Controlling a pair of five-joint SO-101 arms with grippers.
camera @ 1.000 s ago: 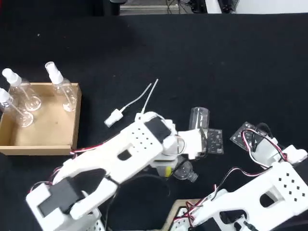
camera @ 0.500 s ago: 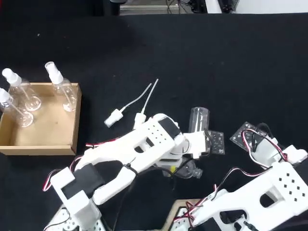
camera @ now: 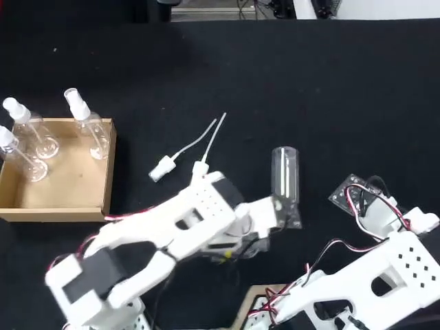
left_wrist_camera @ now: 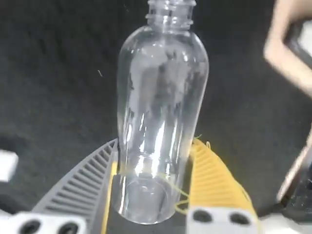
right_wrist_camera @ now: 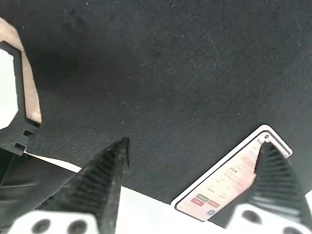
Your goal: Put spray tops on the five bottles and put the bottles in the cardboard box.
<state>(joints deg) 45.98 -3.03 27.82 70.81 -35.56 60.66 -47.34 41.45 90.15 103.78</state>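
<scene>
Left pincer (left_wrist_camera: 155, 161): closed on the bottle (left_wrist_camera: 163, 78), my two jaws pressing its sides low down, near the base.
Bottle: clear, bare at the neck, no top on it. The neck points away from my wrist. In the high view a clear bottle (camera: 284, 172) sticks out just past this pincer; I take it for another one.
Right pincer (right_wrist_camera: 194, 146): jaws wide apart, holding nothing, above the black cloth with a phone (right_wrist_camera: 234, 180) under it.
Tops: two (camera: 163, 168) (camera: 201, 167) lie on the cloth near each other, thin tubes trailing away. The nearer one is just beside my left arm.
Box (camera: 108, 172): well apart from my left pincer, with three capped bottles (camera: 24, 127) (camera: 86, 124) (camera: 14, 155) in it.
Step, as I judge it: present this bottle so a top can go on.
Risk, grip: I hold smooth plastic low down, so the neck may swing or the bottle may slide out if I tilt it.
Risk, sweep: my left arm may knock the nearer top and roll it away.
Risk, tube: the tube is long and thin and the neck is narrow. A poor line-up may bend it or push the bottle out of my jaws.
Risk, reach: my right pincer is well apart from both tops and must cross near my left arm.
</scene>
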